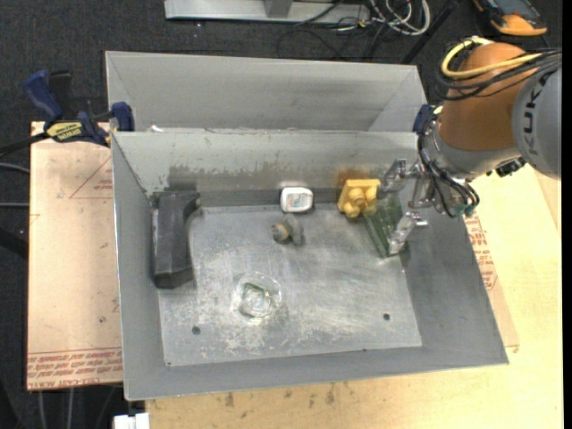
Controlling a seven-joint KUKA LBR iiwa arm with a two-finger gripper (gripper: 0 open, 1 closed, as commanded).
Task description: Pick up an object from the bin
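Your gripper (399, 211) low at right side of bin (268, 105), just beside yellow block (357, 196), over greenish piece (382, 228), its opening you cannot tell

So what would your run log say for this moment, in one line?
gripper: down at bin right side, over greenish clear piece | nearest neighbour: yellow block, by back wall | grasp: cannot tell

Yellow block (358, 196), black slab (172, 239), grey bin (268, 96)
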